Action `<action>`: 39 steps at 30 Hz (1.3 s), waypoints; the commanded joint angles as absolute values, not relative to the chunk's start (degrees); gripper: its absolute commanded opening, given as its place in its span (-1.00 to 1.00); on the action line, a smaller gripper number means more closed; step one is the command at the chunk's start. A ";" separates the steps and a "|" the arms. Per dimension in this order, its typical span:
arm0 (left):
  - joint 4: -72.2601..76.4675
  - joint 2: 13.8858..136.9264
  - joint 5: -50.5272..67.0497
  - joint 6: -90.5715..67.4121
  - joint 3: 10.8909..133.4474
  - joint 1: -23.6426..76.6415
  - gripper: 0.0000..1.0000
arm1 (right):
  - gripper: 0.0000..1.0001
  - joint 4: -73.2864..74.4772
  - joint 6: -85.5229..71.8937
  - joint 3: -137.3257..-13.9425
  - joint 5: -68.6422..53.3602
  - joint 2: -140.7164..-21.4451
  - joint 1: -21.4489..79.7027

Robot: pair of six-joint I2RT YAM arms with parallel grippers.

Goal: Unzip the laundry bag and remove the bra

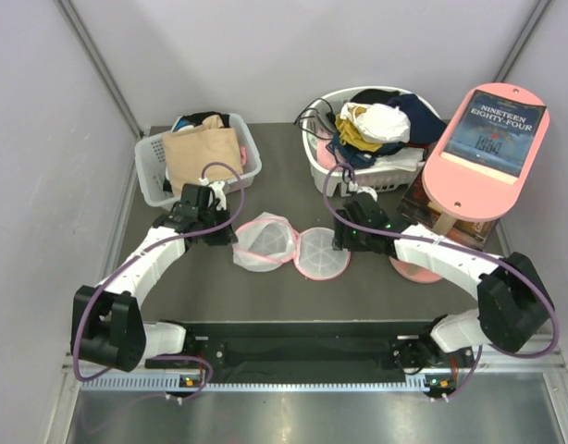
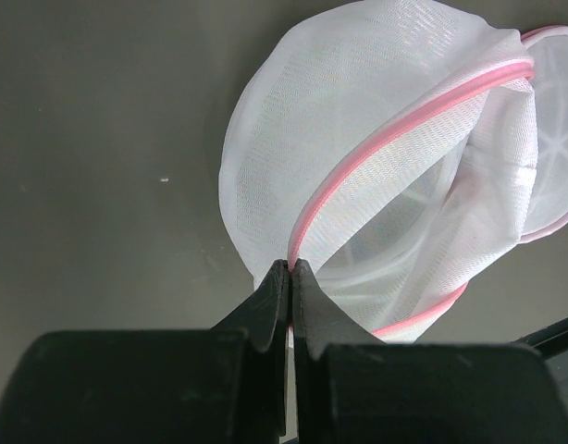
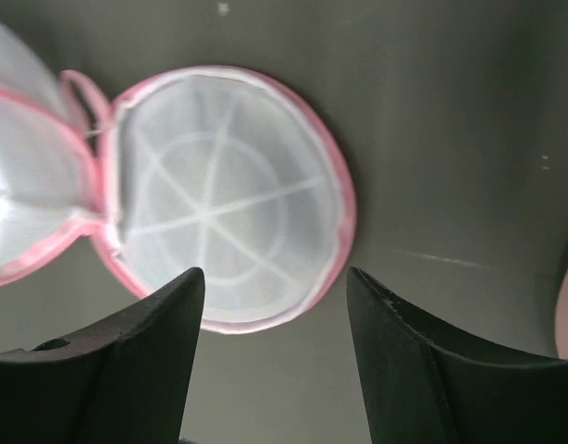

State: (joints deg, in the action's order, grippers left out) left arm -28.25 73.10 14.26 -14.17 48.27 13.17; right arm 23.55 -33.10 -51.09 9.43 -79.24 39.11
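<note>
The laundry bag point(image 1: 264, 239) lies unzipped in the middle of the dark table, its two pink-rimmed white mesh halves spread side by side. The domed half point(image 2: 358, 111) is on the left and the flat round half point(image 3: 219, 194) on the right. My left gripper point(image 2: 291, 266) is shut on the pink rim of the domed half at its left edge point(image 1: 230, 233). My right gripper point(image 3: 275, 277) stands open just over the right edge of the flat half point(image 1: 339, 245), with nothing between its fingers. The bra is hidden; only mesh shows inside the pouch.
A white slotted basket point(image 1: 154, 180) with a beige garment stands at the back left. A second white basket point(image 1: 323, 171) heaped with clothes is at the back centre. A book on a pink stand point(image 1: 492, 139) stands at the right, its pink base point(image 1: 418, 270) beside my right arm.
</note>
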 commanded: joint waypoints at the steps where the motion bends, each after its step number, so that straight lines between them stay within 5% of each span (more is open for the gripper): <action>1: -27.86 71.02 14.06 -13.54 50.01 13.27 -1.00 | 0.23 22.06 -34.80 -49.22 10.11 -79.98 36.21; 25: -27.86 72.16 14.94 -13.45 50.19 13.27 -1.00 | -0.11 18.81 -33.84 -48.78 7.39 -92.11 35.07; 31: -27.86 72.16 14.85 -13.45 50.10 13.27 -1.00 | -0.45 18.98 -33.05 -48.96 6.94 -92.73 35.07; 36: -27.86 72.33 14.85 -13.54 50.01 13.27 -1.00 | -0.93 20.30 -32.52 -49.31 8.43 -91.32 35.07; 39: -27.60 72.33 14.59 -13.71 50.10 13.27 -1.00 | -1.00 21.70 -31.91 -50.01 9.49 -90.44 35.07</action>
